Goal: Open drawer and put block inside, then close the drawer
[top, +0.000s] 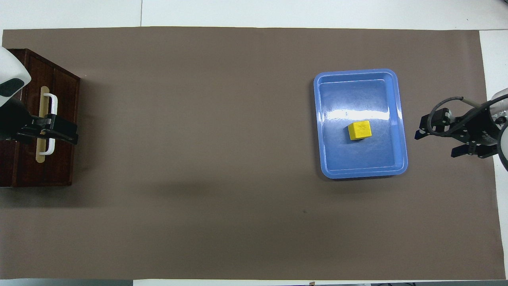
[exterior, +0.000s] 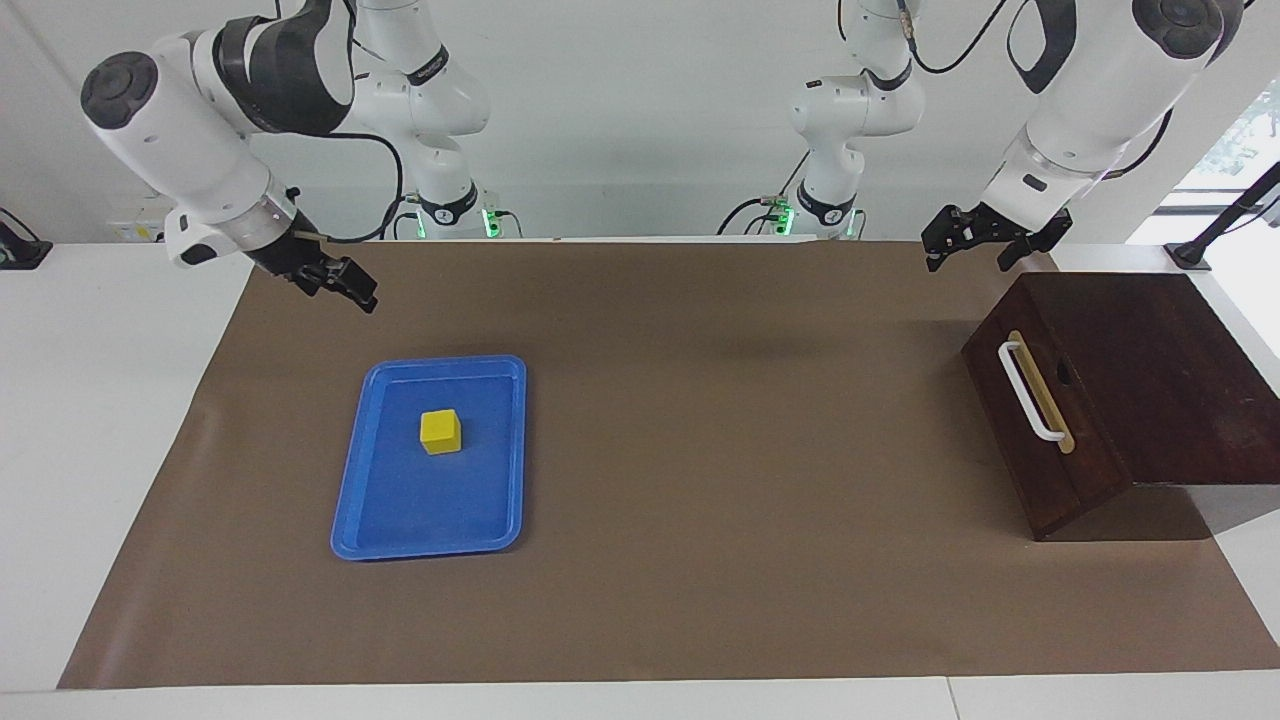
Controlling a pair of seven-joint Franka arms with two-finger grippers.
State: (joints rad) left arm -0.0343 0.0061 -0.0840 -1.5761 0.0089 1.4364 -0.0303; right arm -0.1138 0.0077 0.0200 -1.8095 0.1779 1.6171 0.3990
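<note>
The small yellow block (exterior: 440, 431) (top: 360, 130) lies in a flat blue tray (exterior: 400, 520) (top: 357, 99) toward the right arm's end of the table. The drawer (exterior: 1085, 470) (top: 63, 159) of the dark brown box is closed, its white handle (exterior: 1030, 392) (top: 51, 107) facing the middle of the table. My right gripper (exterior: 345, 285) (top: 435, 143) hangs open and tilted over the mat beside the tray, holding nothing. My left gripper (exterior: 968, 262) (top: 55, 133) waits open in the air by the box, and from overhead it overlaps the handle.
A brown mat (exterior: 720, 420) covers most of the white table (exterior: 100, 420). The box stands at the mat's edge at the left arm's end. Between tray and box lies bare mat.
</note>
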